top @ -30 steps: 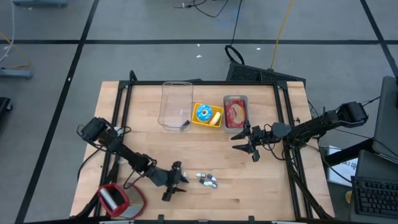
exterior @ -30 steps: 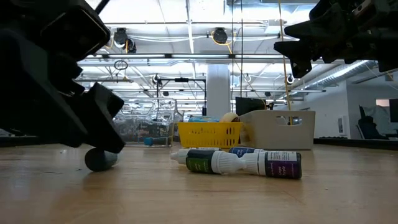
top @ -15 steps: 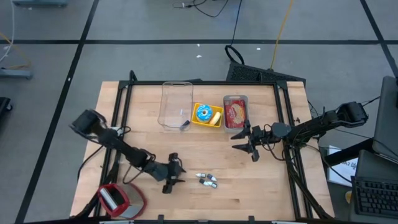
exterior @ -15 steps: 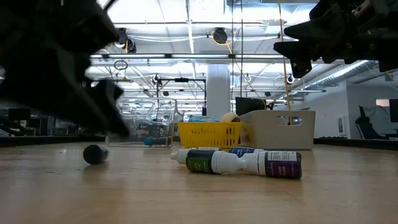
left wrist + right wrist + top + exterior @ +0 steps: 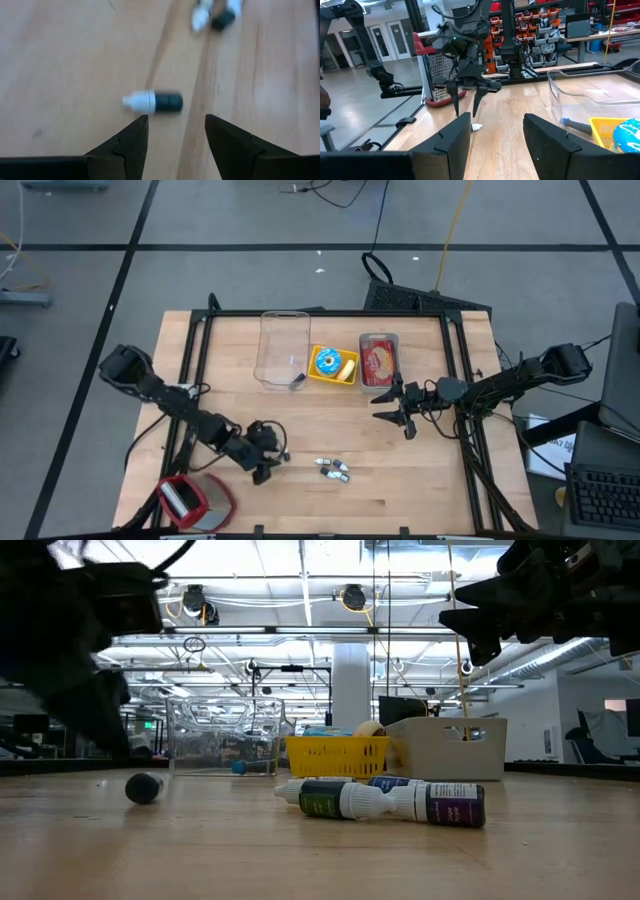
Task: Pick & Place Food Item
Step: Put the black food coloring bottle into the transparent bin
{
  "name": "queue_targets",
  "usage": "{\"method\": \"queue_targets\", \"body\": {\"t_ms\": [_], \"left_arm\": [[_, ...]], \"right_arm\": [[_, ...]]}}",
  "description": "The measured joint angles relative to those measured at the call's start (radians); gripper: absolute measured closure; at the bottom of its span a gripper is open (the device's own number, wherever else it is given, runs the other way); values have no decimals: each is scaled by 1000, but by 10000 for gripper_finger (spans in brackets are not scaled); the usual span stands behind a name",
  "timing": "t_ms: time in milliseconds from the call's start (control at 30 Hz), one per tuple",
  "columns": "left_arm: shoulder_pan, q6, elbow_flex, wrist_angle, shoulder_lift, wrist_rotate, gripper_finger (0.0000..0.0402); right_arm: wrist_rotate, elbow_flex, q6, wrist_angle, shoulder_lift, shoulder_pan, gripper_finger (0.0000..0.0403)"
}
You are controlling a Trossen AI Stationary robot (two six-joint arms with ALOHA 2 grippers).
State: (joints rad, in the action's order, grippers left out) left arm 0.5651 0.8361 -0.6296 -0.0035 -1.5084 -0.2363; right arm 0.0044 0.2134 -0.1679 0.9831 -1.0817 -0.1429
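My left fingers [image 5: 174,131] stand apart, dark and wedge-shaped, holding nothing, hovering just above a small dropper bottle [image 5: 153,101] that lies on its side on the tabletop [image 5: 420,480]: a stubby cylinder, white cap, dark body. The wood under it is pale, smooth, with long grain. Near it lies a cluster of similar bottles [image 5: 335,470], dark with white caps. My right fingers [image 5: 492,131] are also apart and empty, held above the wood near the grey bin [image 5: 379,361], well apart from my left. Along the far edge stand a clear plastic box [image 5: 283,348], a yellow slatted basket [image 5: 334,367] holding a blue ring-shaped food item [image 5: 326,362], and the bin. A red grater [image 5: 185,500] sits at the near left corner. Bare wood lies open between the arms.
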Motion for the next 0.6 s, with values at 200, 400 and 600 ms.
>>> {"method": "queue_targets", "body": {"t_ms": [200,400,600], "left_arm": [[10,26,0,36,-47,-21,204],[-9,110,-2,53,-118,-12,204],[-36,9,-1,173,-149,2,204]], "right_arm": [[0,0,-1,-1,0,0,232],[-1,0,-3,-1,0,0,232],[-1,0,-3,-1,0,0,232]]}}
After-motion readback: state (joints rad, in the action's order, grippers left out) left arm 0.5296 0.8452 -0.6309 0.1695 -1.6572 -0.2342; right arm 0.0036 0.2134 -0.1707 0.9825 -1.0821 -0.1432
